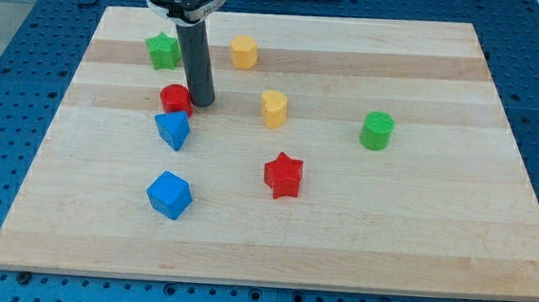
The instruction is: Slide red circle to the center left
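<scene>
The red circle (175, 99) lies on the wooden board (340, 232) left of centre, in the upper half. My tip (202, 102) stands right against its right side, touching or nearly touching it. A blue triangular block (173, 129) lies just below the red circle, almost touching it. A green star (163, 51) lies above the red circle, near the board's top left.
A yellow hexagon-like block (244, 51) lies right of the rod near the top. A yellow heart-like block (273, 108) lies right of my tip. A red star (284, 176), a blue cube (169, 194) and a green cylinder (377, 131) lie elsewhere.
</scene>
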Controlling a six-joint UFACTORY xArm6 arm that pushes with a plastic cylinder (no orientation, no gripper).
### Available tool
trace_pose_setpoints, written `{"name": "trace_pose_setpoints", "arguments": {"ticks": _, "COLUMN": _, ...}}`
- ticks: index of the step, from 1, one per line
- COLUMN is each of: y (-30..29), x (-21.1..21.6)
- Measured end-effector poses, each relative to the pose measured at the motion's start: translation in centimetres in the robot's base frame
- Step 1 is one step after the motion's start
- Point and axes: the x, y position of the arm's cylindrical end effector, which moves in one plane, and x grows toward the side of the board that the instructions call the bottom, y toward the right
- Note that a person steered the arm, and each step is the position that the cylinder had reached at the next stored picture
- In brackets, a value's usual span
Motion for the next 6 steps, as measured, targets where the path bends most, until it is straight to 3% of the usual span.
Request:
{"name": "trace_pose_setpoints", "arguments": {"ticks": 3, "y": 5.2, "x": 0.6}}
{"name": "trace_pose_setpoints", "arguments": {"ticks": 6, "y": -5.9, "x": 1.6}}
